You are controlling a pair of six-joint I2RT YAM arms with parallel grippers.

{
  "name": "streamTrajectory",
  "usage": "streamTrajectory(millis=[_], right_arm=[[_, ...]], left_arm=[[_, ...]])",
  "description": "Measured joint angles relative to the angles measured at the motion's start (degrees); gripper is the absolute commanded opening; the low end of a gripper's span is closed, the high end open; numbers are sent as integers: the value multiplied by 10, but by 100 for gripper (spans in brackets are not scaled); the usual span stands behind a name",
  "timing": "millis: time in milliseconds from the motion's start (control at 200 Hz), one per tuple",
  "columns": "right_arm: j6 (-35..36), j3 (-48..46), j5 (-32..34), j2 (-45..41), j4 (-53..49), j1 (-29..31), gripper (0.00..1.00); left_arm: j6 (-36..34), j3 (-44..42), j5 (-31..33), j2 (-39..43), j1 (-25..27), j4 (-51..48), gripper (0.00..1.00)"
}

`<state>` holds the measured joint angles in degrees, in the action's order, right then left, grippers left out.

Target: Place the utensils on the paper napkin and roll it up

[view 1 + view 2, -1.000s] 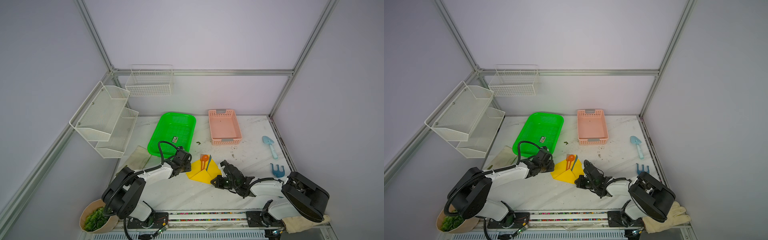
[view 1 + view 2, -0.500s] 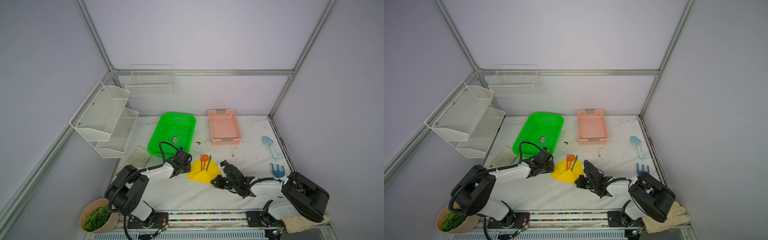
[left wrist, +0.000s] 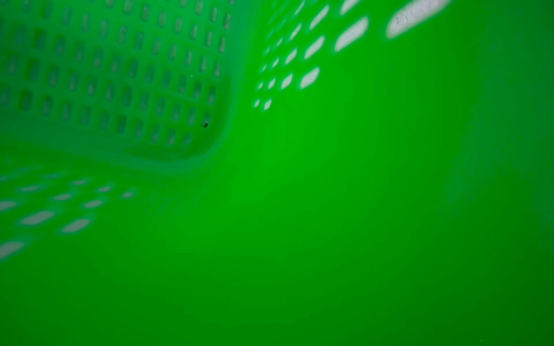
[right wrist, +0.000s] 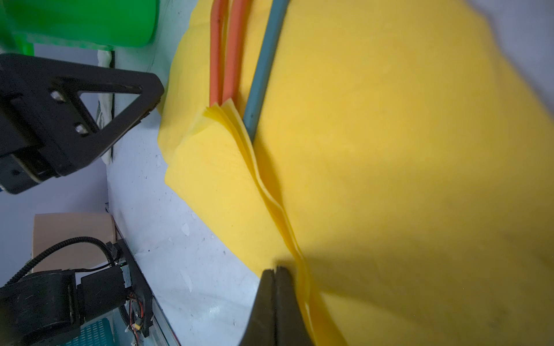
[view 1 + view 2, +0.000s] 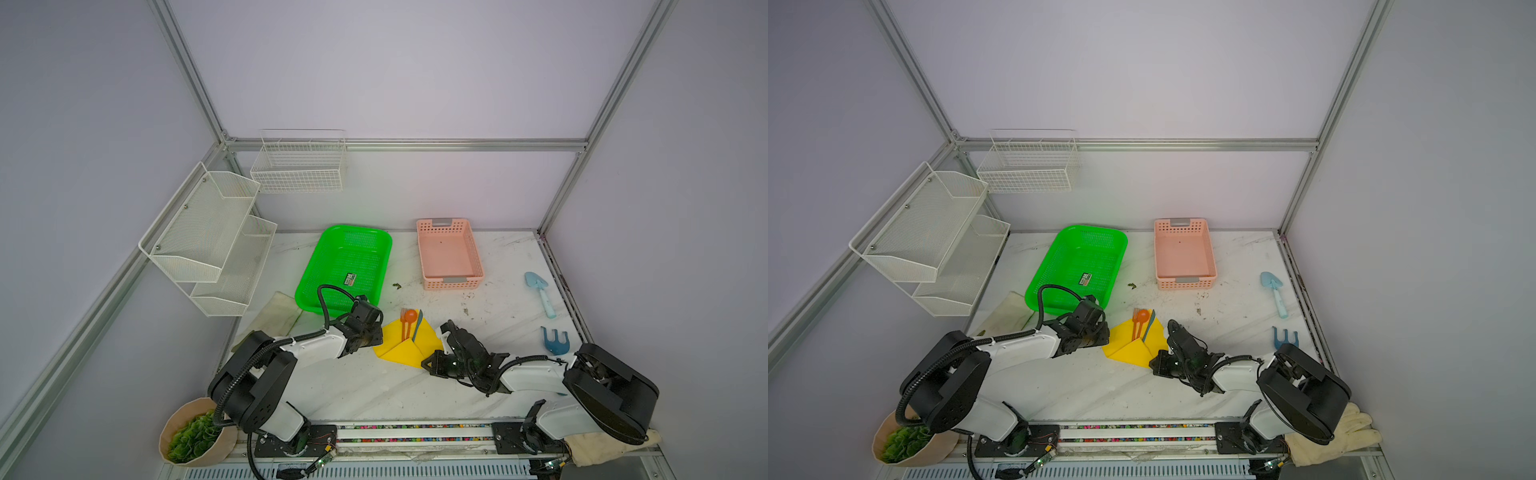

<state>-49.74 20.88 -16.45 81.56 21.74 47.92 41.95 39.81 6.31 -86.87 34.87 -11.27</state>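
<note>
Top views: bright yellow thin paper napkin (image 5: pixel 405 349) lies on the white marble-pattern tabletop (image 5: pixel 374 395) between the two arms, its near corner folded over. The utensils lie side by side on it: slim orange plastic fork (image 5: pixel 402 324), orange plastic spoon (image 5: pixel 410 316) and dull teal plastic piece (image 5: pixel 417 326). Their handles are tucked under the fold and their heads reach past the far edge. Left gripper (image 5: pixel 378 337) sits at the napkin's left edge; jaw state cannot be told. Right gripper (image 5: pixel 1153 361) rests at the near right edge. Bright green perforated plastic tray (image 5: pixel 357 253) holds one small printed label (image 5: pixel 351 279). Pink slotted plastic basket (image 5: pixel 451 257) shows only a dark speck on its floor. Beige faceted pot (image 5: pixel 178 415) holds a green leafy plant (image 5: pixel 193 434). Left wrist view: filled by the green tray's perforated wall (image 3: pixel 120 75), blurred; no fingers visible. Right wrist view: right gripper (image 4: pixel 275 278) has its fingers pressed together, just beside the napkin's layered folded edge (image 4: pixel 269 191). Whether paper is caught between them cannot be told. Two orange handles (image 4: pixel 227 54) and the teal handle (image 4: pixel 263 69) run under the fold. One black finger (image 4: pixel 90 113) of the left gripper is just beside the napkin's edge.
</note>
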Motion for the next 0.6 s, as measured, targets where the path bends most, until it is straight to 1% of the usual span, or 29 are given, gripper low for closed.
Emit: streamTrajectory(millis=[220,600], right_arm=[[0,0,0,0,0,0,0],[1,0,0,0,0,0,0]], left_arm=[[5,-4,0,7,0,-7,39],[15,-4,2,1,13,-3,20]])
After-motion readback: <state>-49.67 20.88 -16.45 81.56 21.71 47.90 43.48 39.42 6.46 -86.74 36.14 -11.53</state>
